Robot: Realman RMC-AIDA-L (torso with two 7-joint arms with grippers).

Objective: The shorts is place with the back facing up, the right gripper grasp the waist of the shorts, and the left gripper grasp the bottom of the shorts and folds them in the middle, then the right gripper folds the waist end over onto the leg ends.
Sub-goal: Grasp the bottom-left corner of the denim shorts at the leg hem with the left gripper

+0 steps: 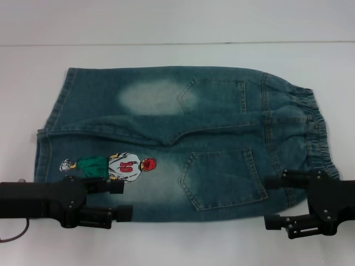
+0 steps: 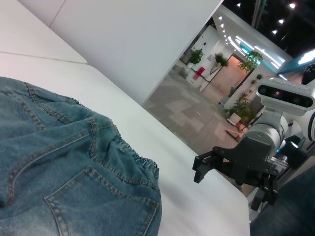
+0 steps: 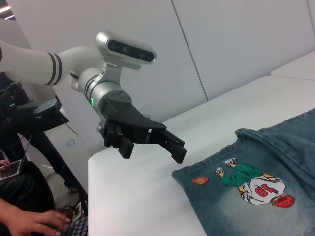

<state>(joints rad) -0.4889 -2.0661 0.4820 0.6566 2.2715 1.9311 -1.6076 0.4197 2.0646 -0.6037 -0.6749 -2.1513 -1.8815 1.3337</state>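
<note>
Shorts [image 1: 183, 144] crosswise (waist rightward)

Denim shorts [image 2: 74, 162] lie flat on white desk [image 2: 147, 123], back pocket up, gathered waist toward desk edge. Right gripper [image 2: 216, 164] hovers just beyond waist, apart from it, jaws spread.

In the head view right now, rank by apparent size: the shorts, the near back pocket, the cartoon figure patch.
1. Shorts, largest by far.
2. Back pocket.
3. Cartoon figure, smallest, though partly hidden by the left gripper; the right gripper covers only a bit of the shorts.
</note>
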